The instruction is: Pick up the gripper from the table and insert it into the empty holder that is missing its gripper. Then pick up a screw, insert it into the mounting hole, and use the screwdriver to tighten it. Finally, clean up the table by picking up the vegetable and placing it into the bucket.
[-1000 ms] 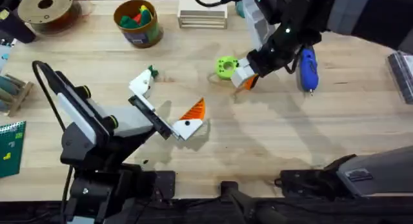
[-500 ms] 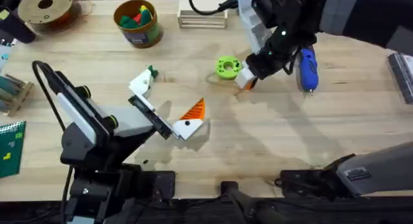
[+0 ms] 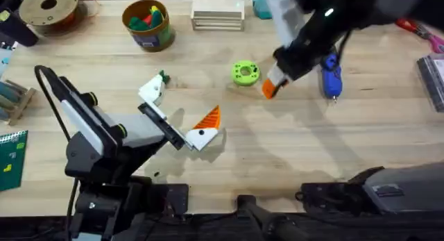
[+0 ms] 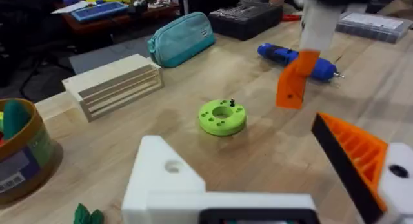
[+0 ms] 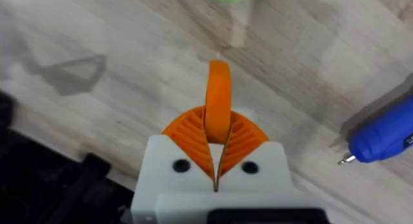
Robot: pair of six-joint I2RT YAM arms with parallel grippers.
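The right gripper pinched the gripper above the table, between the green disc and the screwdriver. The left gripper stood spread, its holder bare.
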